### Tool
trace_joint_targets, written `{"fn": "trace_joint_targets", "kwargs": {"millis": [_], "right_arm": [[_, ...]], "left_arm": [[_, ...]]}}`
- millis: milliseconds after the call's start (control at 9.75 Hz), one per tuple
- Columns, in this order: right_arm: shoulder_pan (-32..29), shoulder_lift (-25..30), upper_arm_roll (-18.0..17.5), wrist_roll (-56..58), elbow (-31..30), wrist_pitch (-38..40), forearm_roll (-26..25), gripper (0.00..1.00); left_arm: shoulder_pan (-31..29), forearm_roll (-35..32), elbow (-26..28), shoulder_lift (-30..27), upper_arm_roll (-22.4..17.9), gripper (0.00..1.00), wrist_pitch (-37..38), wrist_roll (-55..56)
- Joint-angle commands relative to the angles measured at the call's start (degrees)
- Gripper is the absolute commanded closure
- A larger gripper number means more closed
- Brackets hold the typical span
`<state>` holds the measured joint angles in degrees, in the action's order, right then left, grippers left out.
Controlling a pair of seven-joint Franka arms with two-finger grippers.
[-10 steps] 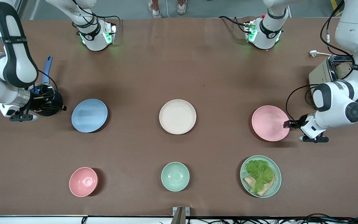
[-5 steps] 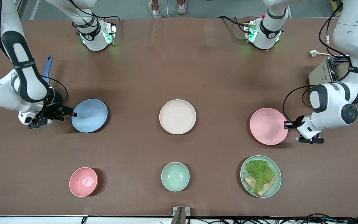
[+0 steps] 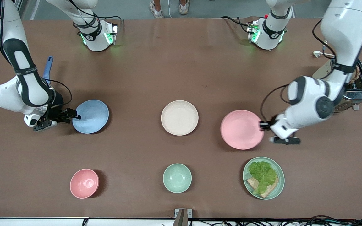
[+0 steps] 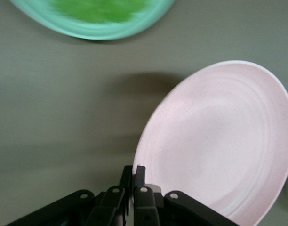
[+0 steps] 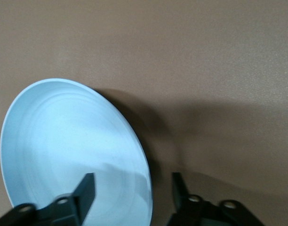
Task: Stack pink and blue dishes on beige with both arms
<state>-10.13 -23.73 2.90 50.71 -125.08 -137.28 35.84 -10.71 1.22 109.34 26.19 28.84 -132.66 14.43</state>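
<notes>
The pale pink plate (image 3: 241, 129) hangs just above the table between the beige plate (image 3: 179, 117) and the left arm's end. My left gripper (image 3: 263, 125) is shut on its rim, and the left wrist view shows the gripper (image 4: 133, 170) pinching the edge of the pink plate (image 4: 219, 141). The light blue plate (image 3: 90, 116) rests on the table toward the right arm's end. My right gripper (image 3: 75, 115) is open at its edge. In the right wrist view the gripper (image 5: 133, 186) straddles the rim of the blue plate (image 5: 68, 146), one finger over the plate and one outside.
Nearer the front camera stand a pink bowl (image 3: 84, 183), a mint bowl (image 3: 177, 178) and a mint plate with lettuce and bread (image 3: 263, 178). A toaster (image 3: 357, 84) sits at the left arm's end. A blue-handled utensil (image 3: 48, 70) lies by the right arm.
The left gripper has carried the pink plate toward the beige plate. The right gripper swung in from the table's end to the blue plate's rim.
</notes>
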Motion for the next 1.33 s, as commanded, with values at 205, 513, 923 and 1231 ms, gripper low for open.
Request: {"fn": "trace_joint_targets", "kwargs": {"millis": [205,513,923,1231], "right_arm": [[-1.1,-1.1,-0.5,2.9,0.0,-1.7,1.8,0.53],[-1.2,-1.2,-0.5,1.9,0.4,-1.4,1.9,0.99],[-2.5,0.5,-0.2,-4.0,5.7,11.0,1.2,1.00],[0.4,4.6,-0.4,-15.9,9.4,19.2,0.8,1.00]], "left_arm": [[14.9,-3.0,-3.9,4.3,-0.5,0.99,-0.1,19.5],[20.9,-9.6,-8.8,10.9,-0.6,0.99,-0.4,29.4],[25.2,-10.7,-11.9,15.0,-0.9,0.88,-2.5,35.7],[25.0,-10.8,-12.0,14.7,-0.9,0.00,-2.4,35.7]]}}
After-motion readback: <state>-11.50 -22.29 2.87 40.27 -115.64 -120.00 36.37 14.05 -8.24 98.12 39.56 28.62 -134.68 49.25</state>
